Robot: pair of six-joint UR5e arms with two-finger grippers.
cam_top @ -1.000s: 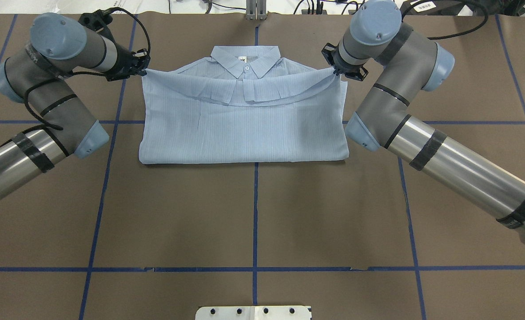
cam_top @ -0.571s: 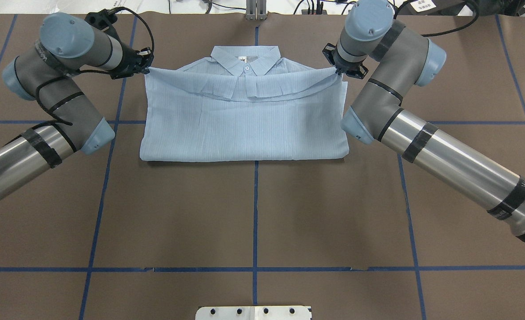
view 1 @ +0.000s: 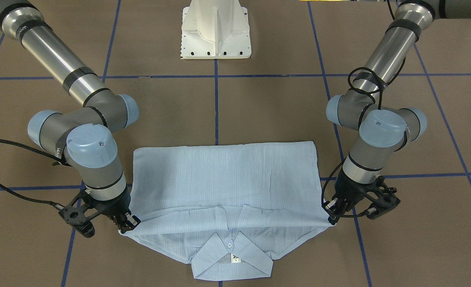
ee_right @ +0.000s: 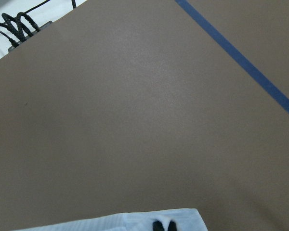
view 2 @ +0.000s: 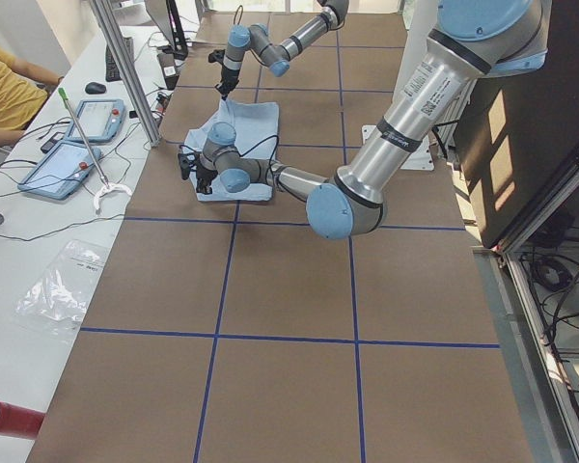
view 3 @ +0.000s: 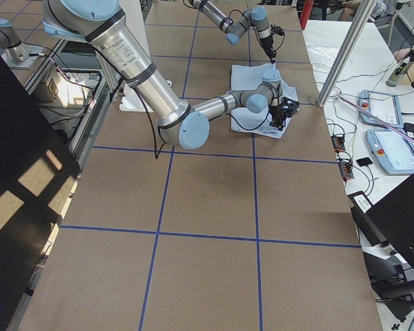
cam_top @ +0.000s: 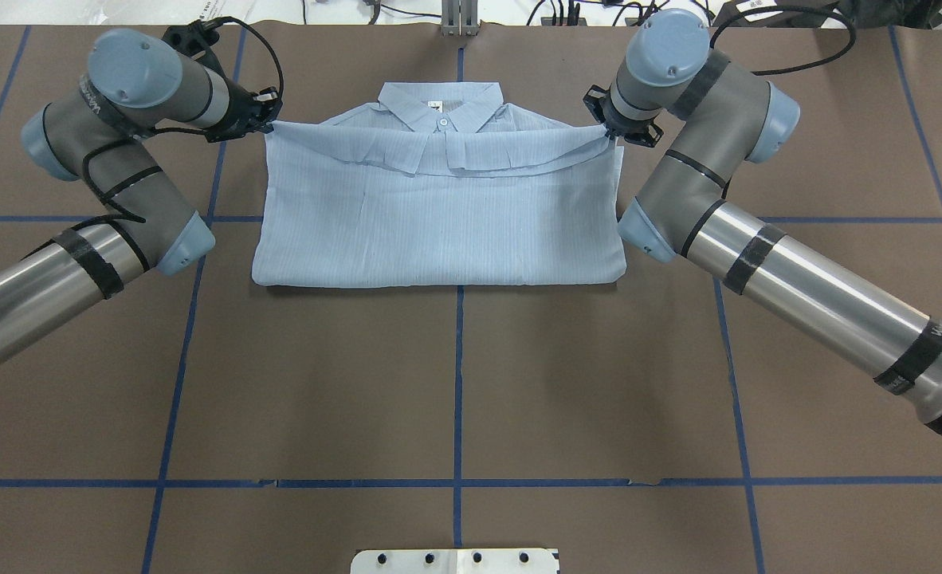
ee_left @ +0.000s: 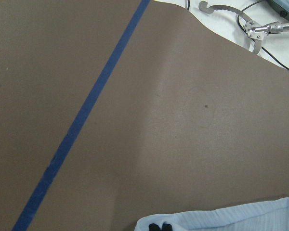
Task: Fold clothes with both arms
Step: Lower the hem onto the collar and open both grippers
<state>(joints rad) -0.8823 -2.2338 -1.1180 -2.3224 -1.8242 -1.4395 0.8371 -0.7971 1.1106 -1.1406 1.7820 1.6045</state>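
Observation:
The pale-blue striped shirt [cam_top: 439,215] lies folded at the far middle of the brown table, collar and neck label toward the far edge. Its hem edge is doubled over and held stretched just below the collar [view 1: 229,243]. My left gripper [cam_top: 268,121] is shut on the left corner of that edge, which shows in the left wrist view [ee_left: 231,219]. My right gripper [cam_top: 608,131] is shut on the right corner, which shows in the right wrist view [ee_right: 111,222]. In the front-facing view the left gripper [view 1: 331,220] and the right gripper [view 1: 126,227] hold the edge slightly above the shirt.
The white pedestal base [view 1: 216,30] stands at the robot's side of the table. Blue tape lines [cam_top: 458,383] grid the brown mat. Beyond the far edge are a metal pole [view 2: 125,72], tablets [view 2: 63,164], cables and a seated person in yellow [view 2: 5,92].
Both grippers have lowered the held hem edge slightly. The shirt's near fold line has shifted slightly toward the far edge.

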